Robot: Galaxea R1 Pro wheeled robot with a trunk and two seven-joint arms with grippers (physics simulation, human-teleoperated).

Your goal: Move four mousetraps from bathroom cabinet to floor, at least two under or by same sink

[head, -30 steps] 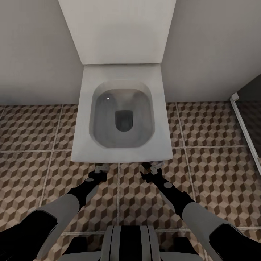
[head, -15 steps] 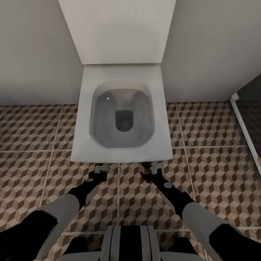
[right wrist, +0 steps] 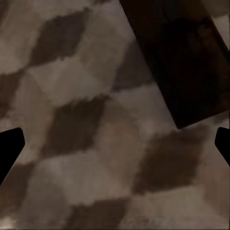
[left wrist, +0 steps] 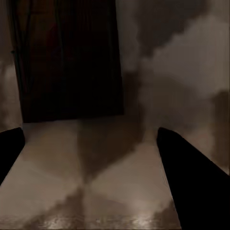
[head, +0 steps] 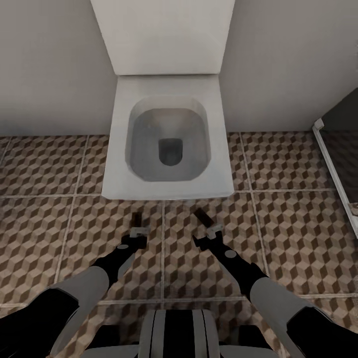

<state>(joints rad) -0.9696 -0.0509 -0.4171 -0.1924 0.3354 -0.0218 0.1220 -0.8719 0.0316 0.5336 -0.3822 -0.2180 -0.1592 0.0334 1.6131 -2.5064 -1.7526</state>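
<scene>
The camera had drawn back from the toilet (head: 169, 139), uncovering two mousetraps (head: 136, 218) lying on the bathroom floor (head: 59, 223) ahead of the spread, empty left pincer (head: 139, 231) and right pincer (head: 213, 231). Placement looked done here; next, the sink.

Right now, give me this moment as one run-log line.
left gripper: open, mousetrap ahead on bathroom floor | right gripper: open, second mousetrap ahead | both lie before toilet

Two dark-brown mousetraps (head: 137, 218) (head: 201, 216) flat on cube-patterned floor (head: 288, 219).
</scene>
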